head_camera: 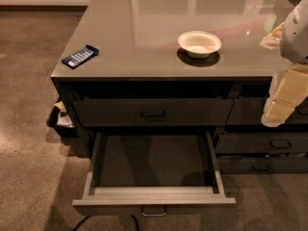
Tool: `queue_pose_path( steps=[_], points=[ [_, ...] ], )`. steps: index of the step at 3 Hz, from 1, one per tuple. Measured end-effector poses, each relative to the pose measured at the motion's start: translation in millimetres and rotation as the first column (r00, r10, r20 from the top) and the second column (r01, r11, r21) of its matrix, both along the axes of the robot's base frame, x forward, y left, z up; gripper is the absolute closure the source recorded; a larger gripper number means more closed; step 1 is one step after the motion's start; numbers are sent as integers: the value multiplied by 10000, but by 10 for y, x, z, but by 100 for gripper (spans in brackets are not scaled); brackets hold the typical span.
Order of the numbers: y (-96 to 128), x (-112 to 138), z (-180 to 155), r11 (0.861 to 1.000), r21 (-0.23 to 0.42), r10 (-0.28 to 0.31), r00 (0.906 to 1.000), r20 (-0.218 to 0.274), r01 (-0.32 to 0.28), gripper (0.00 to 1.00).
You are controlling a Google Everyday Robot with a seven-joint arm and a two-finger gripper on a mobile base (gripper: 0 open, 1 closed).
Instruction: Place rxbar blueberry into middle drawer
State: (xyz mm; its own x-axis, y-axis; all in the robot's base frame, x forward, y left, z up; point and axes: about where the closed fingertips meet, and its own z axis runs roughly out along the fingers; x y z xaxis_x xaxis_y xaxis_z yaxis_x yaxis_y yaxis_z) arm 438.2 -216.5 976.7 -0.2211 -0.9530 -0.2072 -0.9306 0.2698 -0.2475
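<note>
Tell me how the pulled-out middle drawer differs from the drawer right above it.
The middle drawer is pulled out, its dark floor showing; the drawer above is shut, showing only its front. The middle drawer has pale rims and a metal handle; the drawer above has a dark front and black handle. Both look equally wide. The gripper hangs at the right, clear of both.

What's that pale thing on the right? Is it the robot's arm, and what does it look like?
Yes. The arm has a smooth, rounded white-grey shell. The hand, at the right edge before the side drawers, is blocky and cream-coloured. No cables or markings show.
</note>
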Motion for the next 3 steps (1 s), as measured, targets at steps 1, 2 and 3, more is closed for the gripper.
queue_pose_path(
  steps=[1, 2, 3],
  points=[
    [0, 0, 0, 10000, 2, -1, 10000, 1, 1, 0],
    [41, 88, 25, 9962, 852, -191, 9997, 182, 175, 0],
    [223, 302, 25, 9678, 2422, -807, 9959, 412, 684, 0]
  ],
)
